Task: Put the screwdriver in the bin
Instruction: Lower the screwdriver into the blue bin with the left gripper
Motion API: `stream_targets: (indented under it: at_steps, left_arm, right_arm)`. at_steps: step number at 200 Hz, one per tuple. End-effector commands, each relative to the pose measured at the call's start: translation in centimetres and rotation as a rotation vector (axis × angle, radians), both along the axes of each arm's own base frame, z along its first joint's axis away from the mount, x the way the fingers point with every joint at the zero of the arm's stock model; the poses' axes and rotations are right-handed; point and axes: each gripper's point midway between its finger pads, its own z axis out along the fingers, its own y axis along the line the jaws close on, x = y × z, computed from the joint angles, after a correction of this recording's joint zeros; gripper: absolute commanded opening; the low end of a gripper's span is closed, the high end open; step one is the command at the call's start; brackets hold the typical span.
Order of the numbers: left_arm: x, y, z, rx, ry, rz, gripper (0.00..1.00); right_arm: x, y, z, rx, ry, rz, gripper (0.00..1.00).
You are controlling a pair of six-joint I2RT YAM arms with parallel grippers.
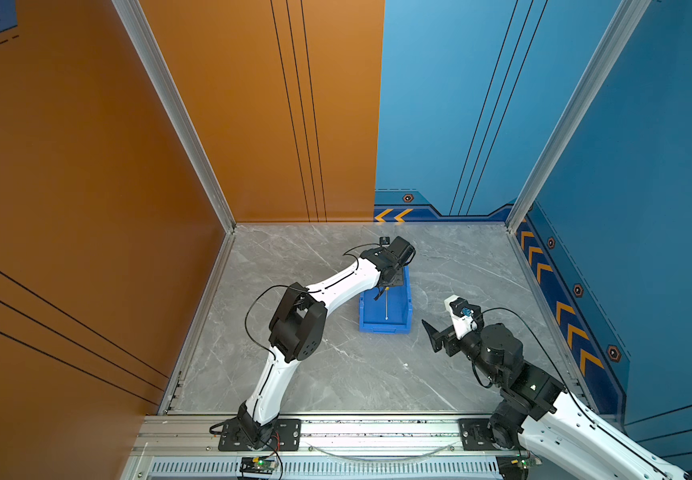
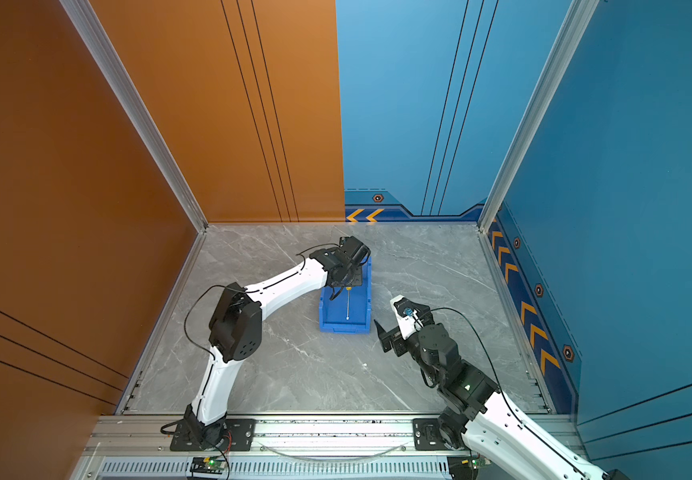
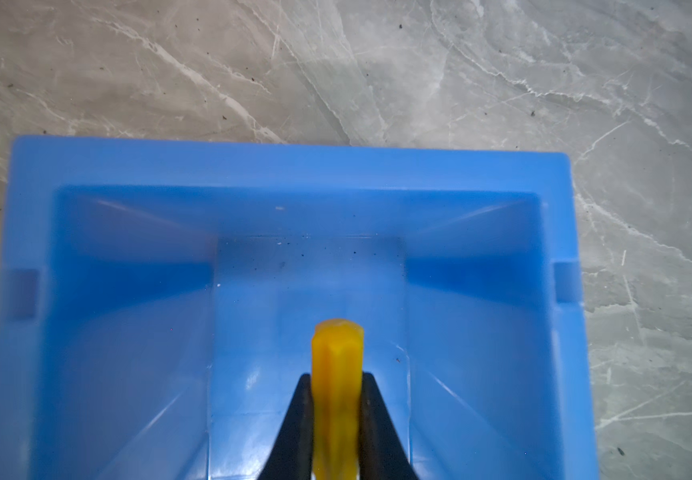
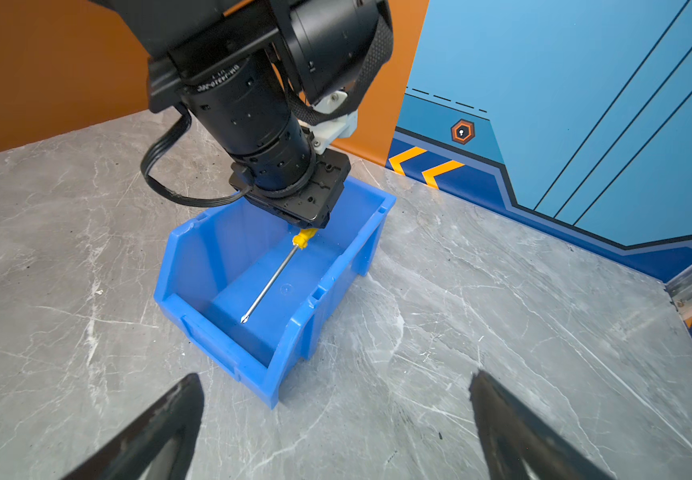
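Showing one blue bin [image 4: 189,264] on the worktop [image 4: 502,291], one screwdriver [image 4: 271,280] slanting inside it, yellow handle clamped in the left pincer [image 3: 337,378]; right pincer [image 4: 336,376] apart, empty.

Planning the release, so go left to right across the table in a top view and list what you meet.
left arm's elbow → bin → right hand. Left out: the left hand and the screwdriver it grips, both overlapping the bin.
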Motion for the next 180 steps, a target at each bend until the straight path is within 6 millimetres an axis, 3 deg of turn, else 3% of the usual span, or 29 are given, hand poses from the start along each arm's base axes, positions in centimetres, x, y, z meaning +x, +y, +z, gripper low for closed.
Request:
stream_targets:
  at_steps: [1,150,180]
  left_arm:
    - [0.1,0.8,-1.8,0.03,0.029,0.023,0.0]
    - [0.7,0.4,-7.2,0.057,0.114,0.022,0.0]
    - [0.4,0.8,-8.1,0.067,0.135,0.021,0.06]
  right_arm:
    - [-0.1,0.2,1.4,0.023,-0.017,0.013,1.0]
    - [-0.1,0.0,1.5,0.023,-0.027,0.006,1.0]
    - [-0.1,0.0,1.5,0.023,-0.031,0.003,1.0]
